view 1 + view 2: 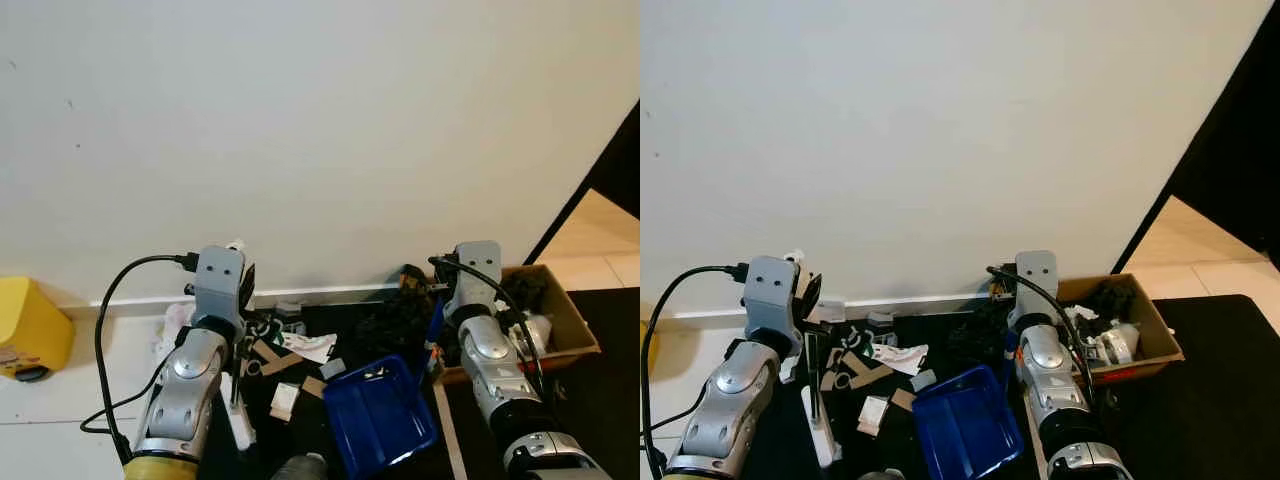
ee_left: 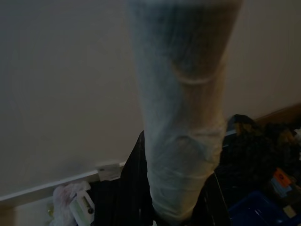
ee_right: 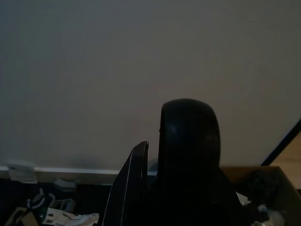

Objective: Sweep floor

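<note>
**A:** Blue plastic first: the dustpan [image 1: 378,412] lies on the black mat [image 1: 610,400], just at 5 o'clock from the litter. Where is the right gripper [image 1: 432,312]?

**B:** At the pan's upright dark handle [image 3: 188,155]. The right wrist view puts that handle against one black finger [image 3: 129,188], so I judge the fingers closed around it, though the contact itself is dim.

**A:** And the left?

**B:** The left gripper [image 1: 243,300] sits at 9 o'clock from the pan. The left wrist view shows a pale wrapped broom handle [image 2: 183,117] running out between its fingers, which look clamped on it. The white shaft [image 1: 818,400] drops toward the mat.

**A:** Which step, then?

**B:** Gathering, I'd say. Cardboard scraps [image 1: 268,354], a crumpled wrapper [image 1: 310,347] and dark clumps [image 1: 395,322] lie between 10 and 12 o'clock from the pan's mouth, none visibly inside it. Next, the broom should draw them toward 5 o'clock while the pan stays flat.

**A:** Room to work?

**B:** Tight at 12 o'clock: the wall [image 1: 320,120] and its baseboard [image 1: 140,302] stand just behind the litter. A cardboard box [image 1: 570,330] of odds hems in 3 o'clock. A yellow bin [image 1: 30,325] stands well apart at 9 o'clock, with pale floor tiles [image 1: 50,420] open there.
</note>
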`<state>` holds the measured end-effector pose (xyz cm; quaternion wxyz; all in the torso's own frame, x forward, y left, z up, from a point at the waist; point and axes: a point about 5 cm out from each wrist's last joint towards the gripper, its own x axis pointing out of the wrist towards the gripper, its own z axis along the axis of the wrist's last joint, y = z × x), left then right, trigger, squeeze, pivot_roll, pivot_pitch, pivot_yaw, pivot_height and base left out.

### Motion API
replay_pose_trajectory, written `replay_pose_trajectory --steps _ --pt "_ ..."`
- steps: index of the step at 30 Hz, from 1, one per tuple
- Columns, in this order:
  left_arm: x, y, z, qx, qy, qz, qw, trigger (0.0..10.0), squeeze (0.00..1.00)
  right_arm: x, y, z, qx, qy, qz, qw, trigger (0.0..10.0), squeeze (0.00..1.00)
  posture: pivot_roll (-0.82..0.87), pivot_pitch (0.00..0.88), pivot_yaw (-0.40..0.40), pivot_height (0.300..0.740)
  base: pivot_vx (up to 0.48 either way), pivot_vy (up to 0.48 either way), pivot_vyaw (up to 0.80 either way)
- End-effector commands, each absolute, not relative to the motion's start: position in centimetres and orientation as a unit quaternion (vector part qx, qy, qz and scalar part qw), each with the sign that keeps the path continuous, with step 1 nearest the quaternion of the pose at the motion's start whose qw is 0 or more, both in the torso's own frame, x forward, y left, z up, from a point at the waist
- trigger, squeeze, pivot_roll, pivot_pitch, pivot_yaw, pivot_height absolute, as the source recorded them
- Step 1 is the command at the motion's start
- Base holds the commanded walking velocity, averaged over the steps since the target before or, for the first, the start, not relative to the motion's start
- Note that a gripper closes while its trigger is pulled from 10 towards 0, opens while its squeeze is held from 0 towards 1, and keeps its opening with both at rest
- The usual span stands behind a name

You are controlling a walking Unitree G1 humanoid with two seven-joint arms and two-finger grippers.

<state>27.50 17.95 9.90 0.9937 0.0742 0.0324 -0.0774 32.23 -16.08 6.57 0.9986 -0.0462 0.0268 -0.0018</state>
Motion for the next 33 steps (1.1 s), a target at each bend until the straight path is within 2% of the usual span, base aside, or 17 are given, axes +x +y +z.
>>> replay_pose_trajectory --steps 1,8,33 --pt "27.5 18.0 10.2 0.084 0.022 -0.081 0.993 10.0 0.0 32.4 -16.2 7.1 -0.042 0.013 -0.006 0.999 10.0 0.0 0.25 0.036 0.02 0.74 0.255 -0.375 0.0" --pt "27.6 18.2 10.0 0.081 0.026 -0.075 0.993 10.0 0.0 32.4 -16.2 7.1 -0.043 0.013 -0.005 0.999 10.0 0.0 0.25 0.033 0.019 0.74 0.287 -0.381 0.0" --pt "27.5 19.2 9.5 0.082 0.038 -0.051 0.995 10.0 0.0 32.2 -16.1 7.2 -0.051 0.005 -0.003 0.999 10.0 0.0 0.25 0.047 0.025 0.74 0.022 0.0 0.0"
